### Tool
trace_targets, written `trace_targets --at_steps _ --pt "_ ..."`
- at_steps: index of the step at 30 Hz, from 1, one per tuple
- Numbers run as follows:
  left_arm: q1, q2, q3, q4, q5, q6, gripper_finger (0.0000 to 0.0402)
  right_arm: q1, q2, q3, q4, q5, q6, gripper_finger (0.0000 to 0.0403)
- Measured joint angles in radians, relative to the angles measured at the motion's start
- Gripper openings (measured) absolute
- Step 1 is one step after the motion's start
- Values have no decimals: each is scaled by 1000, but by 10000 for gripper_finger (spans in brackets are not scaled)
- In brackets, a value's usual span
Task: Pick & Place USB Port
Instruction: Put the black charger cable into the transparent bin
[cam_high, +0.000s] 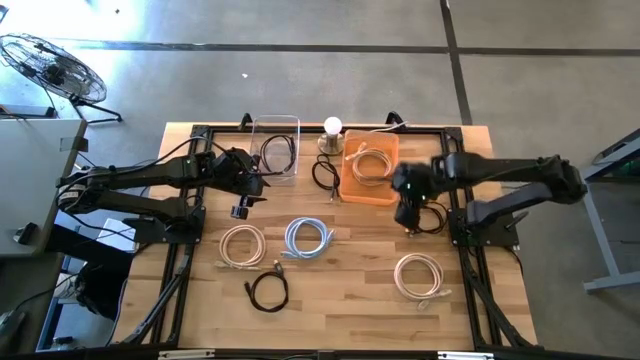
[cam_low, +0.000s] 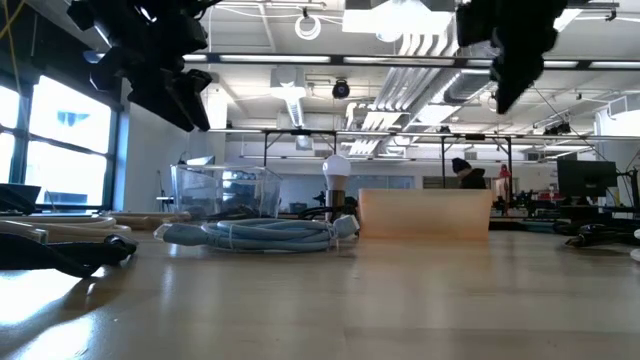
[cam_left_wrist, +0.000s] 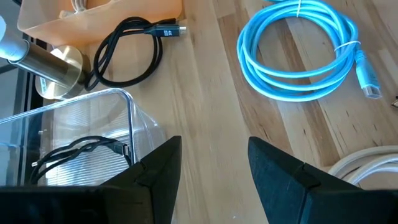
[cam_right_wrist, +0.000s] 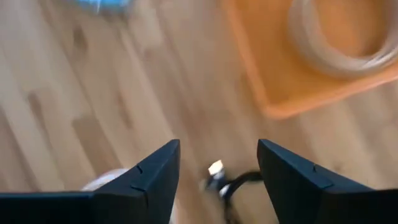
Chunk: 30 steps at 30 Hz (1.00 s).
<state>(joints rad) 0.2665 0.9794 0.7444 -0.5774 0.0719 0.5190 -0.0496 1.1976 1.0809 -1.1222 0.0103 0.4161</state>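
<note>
Beside the orange tray (cam_high: 370, 180), the right gripper (cam_high: 405, 212) hangs open and empty above a black cable (cam_high: 432, 218). Left gripper (cam_high: 243, 206), also open and empty, sits by the clear box (cam_high: 275, 146). Coiled cables dot the wooden table (cam_high: 340, 290).

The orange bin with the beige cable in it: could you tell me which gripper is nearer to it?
The right gripper is nearer: it hovers open just off the orange bin, at its front right corner. The left gripper is open across the table, beside the clear bin.

Open-plan lab/workshop: exposed ceiling ducts (cam_low: 420, 75), strip lights, concrete floor (cam_high: 300, 70), monitors (cam_low: 585, 180).
</note>
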Motion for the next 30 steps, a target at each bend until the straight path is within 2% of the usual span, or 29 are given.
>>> trace_targets --at_steps 5,10,22,30 --pt "0 0 0 0 0 0 182 122 0 -142 11 0 103 196" --pt "0 0 0 12 0 0 182 197 0 -290 26 1 186 194" --pt "0 0 0 68 36 -1 182 207 0 -532 180 10 234 194" --pt "0 0 0 68 33 0 182 208 -5 -649 316 77 276 184"
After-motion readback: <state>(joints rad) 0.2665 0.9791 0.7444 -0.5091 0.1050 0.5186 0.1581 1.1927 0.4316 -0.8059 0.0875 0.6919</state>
